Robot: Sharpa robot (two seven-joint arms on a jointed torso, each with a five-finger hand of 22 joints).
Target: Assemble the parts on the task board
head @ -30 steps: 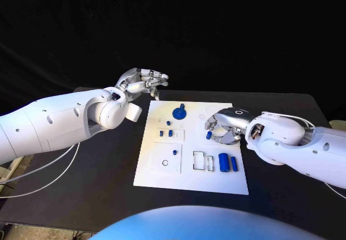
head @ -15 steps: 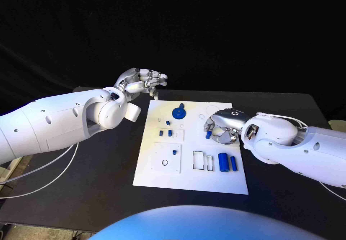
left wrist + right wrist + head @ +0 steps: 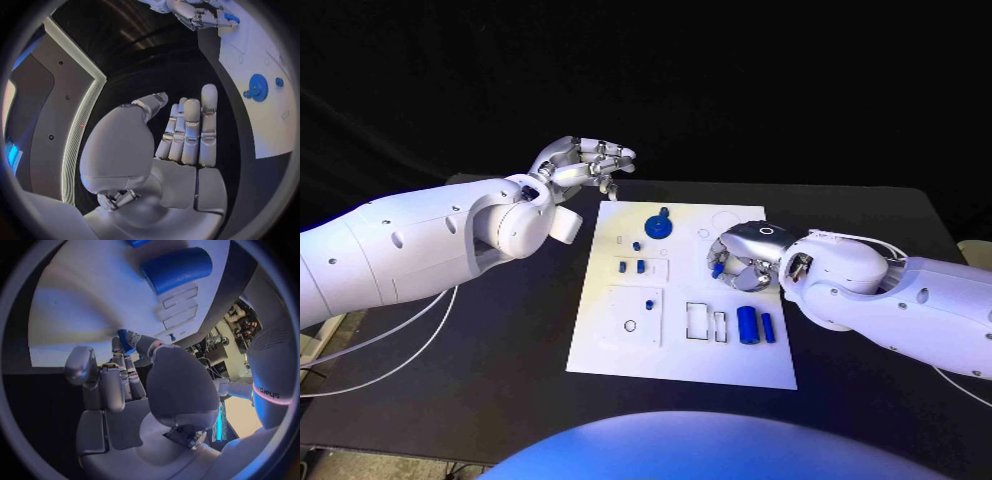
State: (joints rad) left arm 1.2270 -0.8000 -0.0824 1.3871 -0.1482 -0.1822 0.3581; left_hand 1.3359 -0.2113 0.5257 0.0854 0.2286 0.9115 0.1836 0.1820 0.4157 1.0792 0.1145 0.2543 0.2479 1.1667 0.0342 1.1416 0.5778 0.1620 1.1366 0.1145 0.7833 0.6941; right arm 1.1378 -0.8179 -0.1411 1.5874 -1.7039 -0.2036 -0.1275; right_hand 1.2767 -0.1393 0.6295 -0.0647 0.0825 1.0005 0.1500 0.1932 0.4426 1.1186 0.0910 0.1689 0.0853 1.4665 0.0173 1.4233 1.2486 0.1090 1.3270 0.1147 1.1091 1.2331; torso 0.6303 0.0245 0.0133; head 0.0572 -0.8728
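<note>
Right hand [image 3: 740, 258], over the right half of the task board [image 3: 625, 345], fingers curled down onto a small blue peg [image 3: 717, 269]; in the right wrist view the peg [image 3: 125, 340] sits pinched between the fingertips [image 3: 117, 346] and the thumb. Left hand [image 3: 584, 163], raised beyond the board's far left corner above the worktop [image 3: 473, 350], holds nothing; in the left wrist view its fingers [image 3: 189, 130] lie straight and side by side.

On the board: a blue gear [image 3: 659, 225] near the far edge, two short blue pieces [image 3: 632, 266] left of the middle, two blue cylinders [image 3: 756, 325] side by side near the right edge, beside outlined rectangular slots [image 3: 707, 321]. One cylinder [image 3: 177, 268] looms large in the right wrist view.

The worktop is matt black, the board lying flat at its middle; white cables [image 3: 401, 335] hang by the left arm. The background beyond the far edge is dark.
</note>
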